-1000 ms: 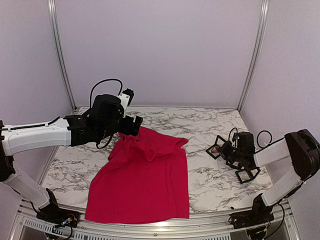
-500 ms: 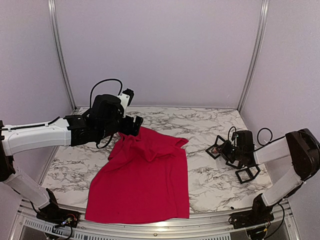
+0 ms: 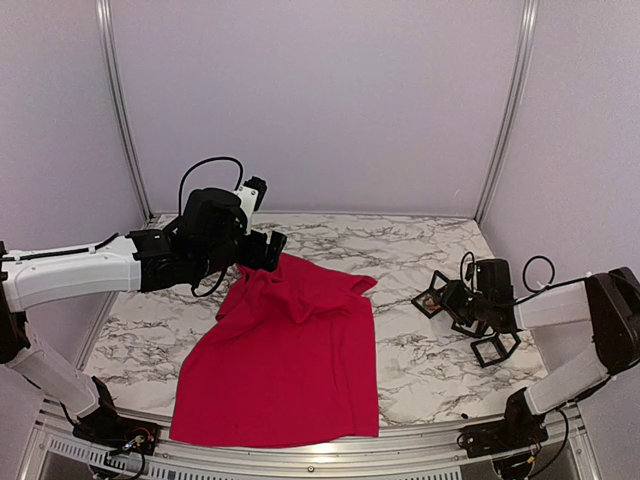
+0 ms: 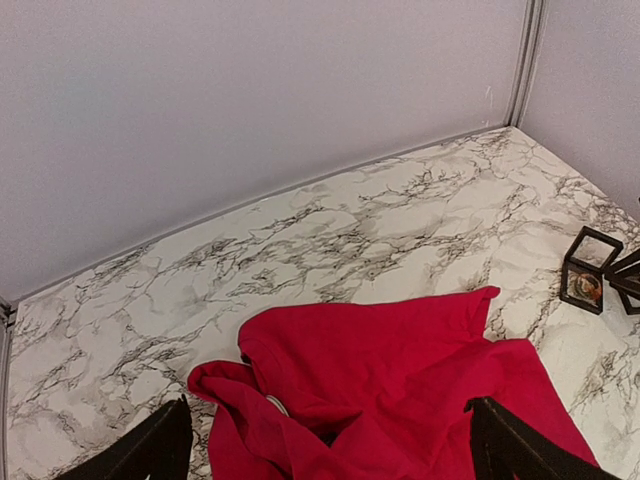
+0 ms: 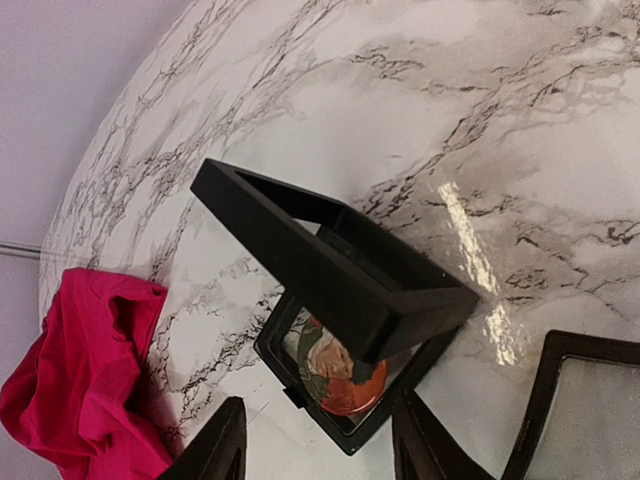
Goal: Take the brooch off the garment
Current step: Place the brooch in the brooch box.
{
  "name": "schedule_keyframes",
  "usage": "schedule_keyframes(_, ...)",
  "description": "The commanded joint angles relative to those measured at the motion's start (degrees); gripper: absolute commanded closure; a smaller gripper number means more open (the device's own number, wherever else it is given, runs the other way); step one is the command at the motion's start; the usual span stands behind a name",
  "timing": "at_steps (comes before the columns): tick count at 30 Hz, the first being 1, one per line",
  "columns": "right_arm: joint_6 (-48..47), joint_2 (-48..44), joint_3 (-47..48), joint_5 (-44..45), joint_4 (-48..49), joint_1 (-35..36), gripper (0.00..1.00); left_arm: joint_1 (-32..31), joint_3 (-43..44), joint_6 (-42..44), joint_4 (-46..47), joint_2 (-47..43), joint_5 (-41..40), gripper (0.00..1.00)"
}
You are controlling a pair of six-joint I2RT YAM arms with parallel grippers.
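Brooch (image 5: 335, 372) is lying inside a small black case (image 5: 300, 235) on the right side of the table (image 3: 420, 250), well apart from the T-shirt (image 3: 290, 350). It is off the cloth, so the removal is looking done.

Handling, judged: small, light and rigid. The face is looking glossy, so probably slippery and easy to scratch. Pin at the back is not showing. Best taken by the rim, or by lifting the whole case by its straight sides.

Shapes and materials: the brooch is reading as a round orange-red disc with a pale figure, detail too small to make out. The case is a square matte black frame with sharp corners, lid tilting up over the base. A second frame (image 5: 590, 400) with a clear panel is lying just beside it. The T-shirt is soft bright red cloth, bunching at the collar end and spreading flat nearer the arms. The table is showing white marble pattern with grey veins and glare.

Right tool (image 5: 320, 445) is standing released, fingers straddling the near corner of the case, clamping nothing. Left tool (image 4: 328, 420) is hanging spread wide above the collar, holding nothing
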Motion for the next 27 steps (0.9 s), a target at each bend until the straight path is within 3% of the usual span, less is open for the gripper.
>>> schedule_keyframes(1,-1.28,-1.63,1.64,-0.26,-2.95,-0.51,0.51,0.22,0.61,-1.20,-1.68,-1.43,0.77,0.01)
schedule_keyframes(10,-3.33,-5.23,2.47,-1.04,-6.17,1.11,0.14,0.55,-0.81,-3.87,-0.81,-1.48,0.80,0.01)
schedule_keyframes(17,-4.05,-5.83,5.84,1.43,-9.01,6.41,0.02,1.72,-1.46,-6.09,-1.61,-1.43,1.85,0.01)
schedule_keyframes(27,-7.38,-0.77,18.94,2.32,-13.16,17.07,0.01,8.04,-4.15,-16.03,-3.88,-0.52,9.14,0.01)
